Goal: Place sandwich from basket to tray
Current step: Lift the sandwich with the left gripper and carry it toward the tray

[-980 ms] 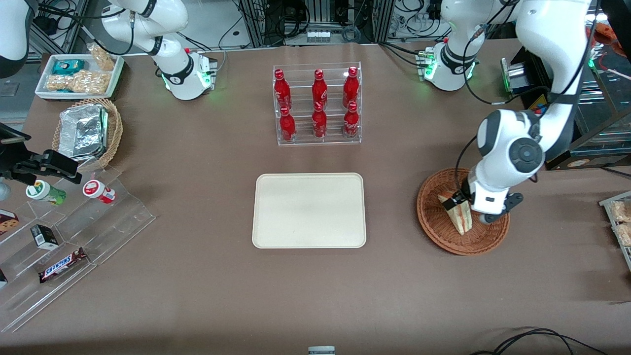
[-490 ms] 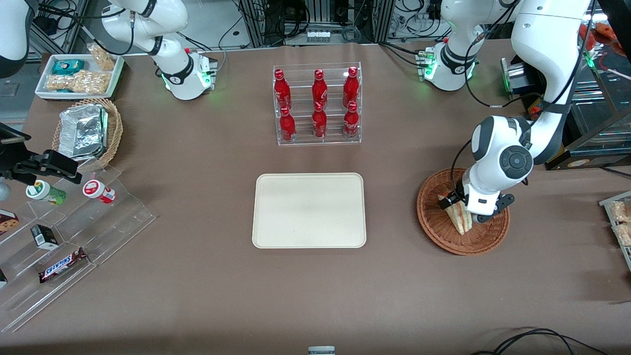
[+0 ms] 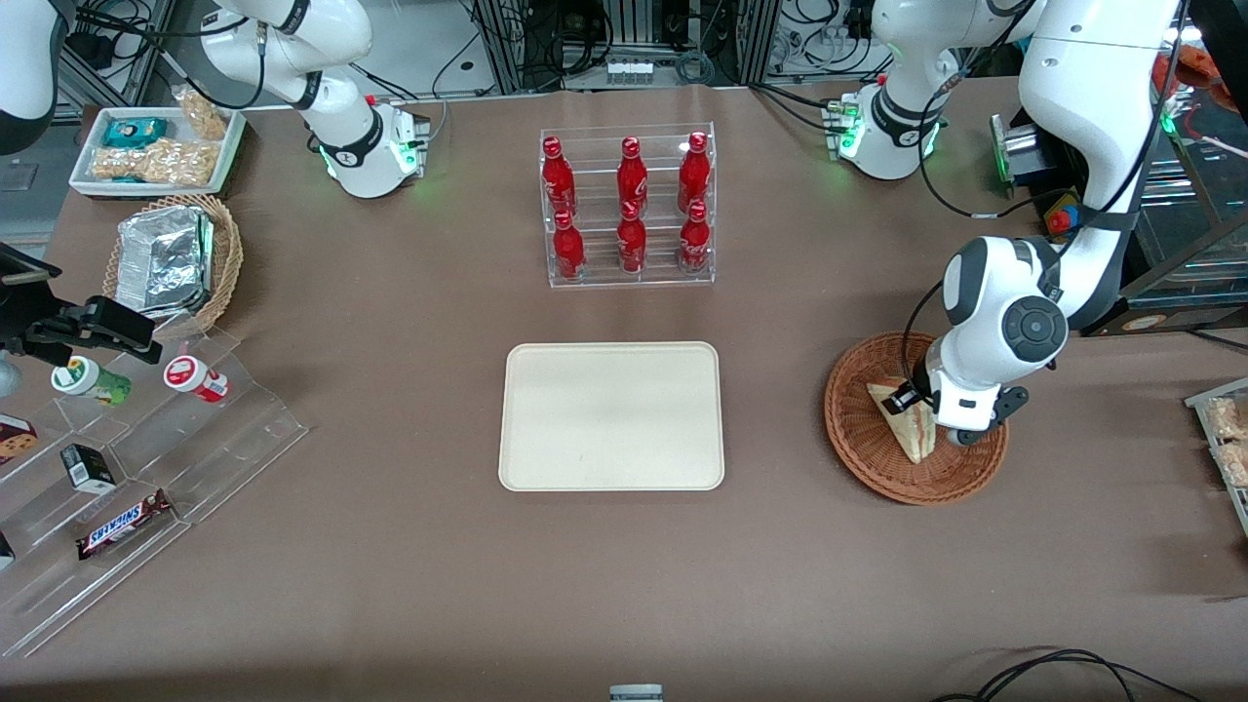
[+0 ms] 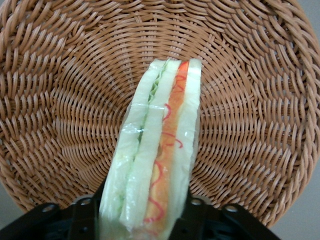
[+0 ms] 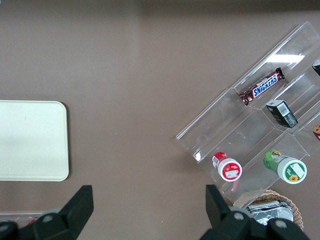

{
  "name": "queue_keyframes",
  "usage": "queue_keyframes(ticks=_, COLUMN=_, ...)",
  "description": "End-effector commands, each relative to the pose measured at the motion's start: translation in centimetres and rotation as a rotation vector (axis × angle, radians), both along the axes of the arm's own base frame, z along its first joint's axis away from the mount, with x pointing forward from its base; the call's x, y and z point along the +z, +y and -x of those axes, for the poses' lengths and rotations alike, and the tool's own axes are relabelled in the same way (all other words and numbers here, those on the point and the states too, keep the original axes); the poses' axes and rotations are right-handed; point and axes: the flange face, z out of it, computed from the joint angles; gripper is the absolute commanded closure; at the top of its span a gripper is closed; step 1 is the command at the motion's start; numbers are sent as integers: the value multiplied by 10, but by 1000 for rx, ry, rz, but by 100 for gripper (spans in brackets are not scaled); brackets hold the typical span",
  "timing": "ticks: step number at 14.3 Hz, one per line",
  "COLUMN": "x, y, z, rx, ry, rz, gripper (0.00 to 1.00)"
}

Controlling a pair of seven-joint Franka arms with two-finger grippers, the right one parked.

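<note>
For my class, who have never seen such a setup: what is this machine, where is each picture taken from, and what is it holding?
These are robot arms bolted to a table. One picture looks down from the front, the others from cameras on the arms' wrists. The working arm's end effector reaches into a wicker basket and is shut on a wrapped sandwich, seen close in its wrist view. A cream tray, where the sandwich should go, lies nearby. A rack of red bottles stands farther from the front camera than the tray.

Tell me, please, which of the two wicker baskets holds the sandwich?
The reddish-brown basket under the left gripper holds the sandwich; the tan basket holds foil.
</note>
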Motion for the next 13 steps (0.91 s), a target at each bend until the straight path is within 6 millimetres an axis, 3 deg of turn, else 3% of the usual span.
queue_keyframes(ticks=1, x=1, y=-1, z=-7, rx=2, ry=-16, rz=1, gripper=99)
queue_keyframes(ticks=4, x=40, y=-18, z=-25, rx=-24, ry=-41, rz=1, gripper=100)
queue_keyframes(ticks=7, x=103, y=-93, z=-34, rx=-151, ry=-31, rz=-5, gripper=100)
queue_keyframes(ticks=8, x=122, y=-134, z=-34, rx=-212, ry=-33, rz=-1, gripper=100)
queue_keyframes(ticks=10, x=120, y=-212, z=-23, rx=-332, ry=-23, rz=11, gripper=99)
queue_keyframes(ticks=11, x=105, y=-246, z=-18, rx=-377, ry=-14, rz=19, gripper=98)
queue_keyframes(ticks=13, x=87, y=-337, z=-9, rx=-484, ry=-35, rz=44, gripper=98)
